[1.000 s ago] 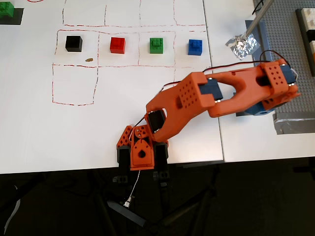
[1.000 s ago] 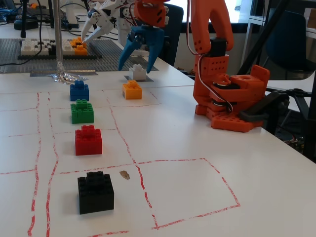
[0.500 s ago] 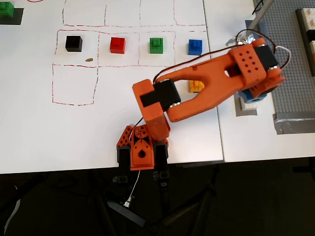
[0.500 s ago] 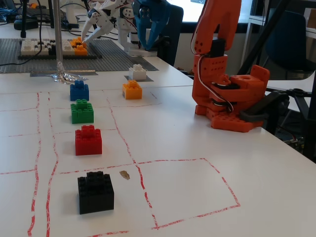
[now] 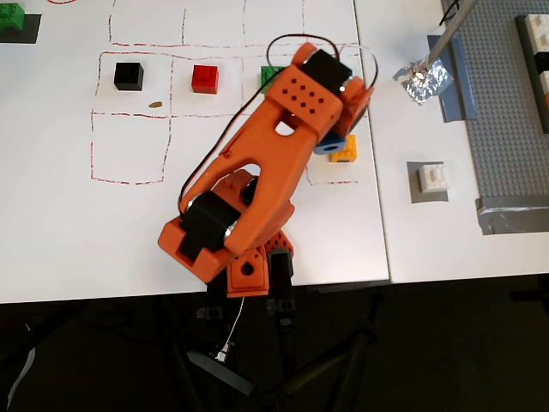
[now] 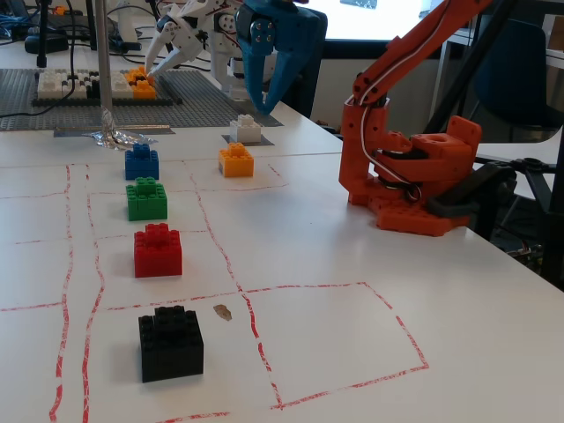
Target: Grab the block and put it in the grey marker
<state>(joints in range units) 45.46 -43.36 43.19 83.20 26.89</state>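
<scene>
The white block [image 5: 431, 178] sits on the grey marker [image 5: 415, 190] at the right of the overhead view, and nothing touches it. In the fixed view the same block [image 6: 246, 129] stands on the marker [image 6: 264, 140] behind the orange brick [image 6: 235, 160]. My blue gripper [image 6: 263, 104] hangs in the air, shut and empty, with its fingers pointing down. From overhead the orange arm [image 5: 266, 163] is folded back. Only a bit of the gripper [image 5: 328, 148] shows under the wrist, beside the orange brick [image 5: 345, 151], left of the block.
Black [image 5: 129, 75], red [image 5: 205, 78] and green [image 5: 268, 77] bricks stand in red-lined squares; the blue brick [image 6: 141, 162] shows only in the fixed view. Crumpled foil [image 5: 422, 79] wraps a pole's foot. A grey studded baseplate [image 5: 502, 103] lies at the right.
The arm has pulled away from above the marker, swinging left and folding back toward its base. The white block stays on the grey marker, now uncovered in the overhead view.
</scene>
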